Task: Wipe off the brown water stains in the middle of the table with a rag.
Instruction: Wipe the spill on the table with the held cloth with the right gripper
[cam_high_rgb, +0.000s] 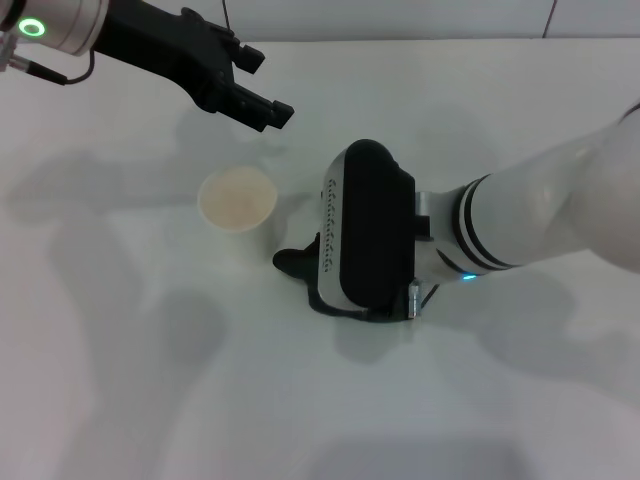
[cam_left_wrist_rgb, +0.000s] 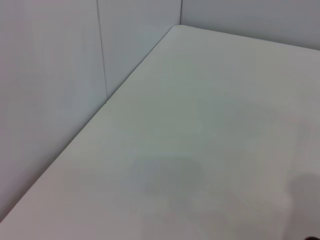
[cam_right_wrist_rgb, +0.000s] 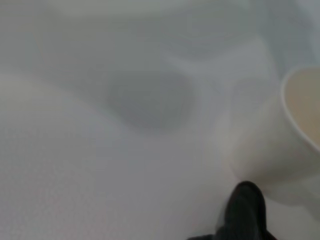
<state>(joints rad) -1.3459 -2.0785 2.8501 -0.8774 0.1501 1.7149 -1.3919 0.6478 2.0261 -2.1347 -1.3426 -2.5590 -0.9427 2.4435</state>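
While our right gripper (cam_high_rgb: 312, 268) is pressed low on the table (cam_high_rgb: 480, 400) near its middle, its fingers are hidden under the wrist housing, so we cannot tell if they are wide or narrow. From under the housing a dark piece of the rag (cam_high_rgb: 292, 262) comes out toward the cup, and a thin dark edge shows along the near side of the wrist. In the right wrist view the same black cloth tip (cam_right_wrist_rgb: 245, 210) lies on the white surface just beside the foot of the cup (cam_right_wrist_rgb: 295, 130). We cannot say from these views if the gripper holds the rag or only presses on it.

The paper cup (cam_high_rgb: 237, 198) stands upright just to the left of our right wrist, with a pale tan inside. The brown water stains we cannot see in any view; the place under the right gripper is covered.

Our left gripper (cam_high_rgb: 262, 85) hangs above the far left part of the table, beyond the cup, with its fingers apart and nothing between them. The left wrist view shows only bare tabletop (cam_left_wrist_rgb: 200, 125) and the wall panels (cam_left_wrist_rgb: 50, 75) at its edge.
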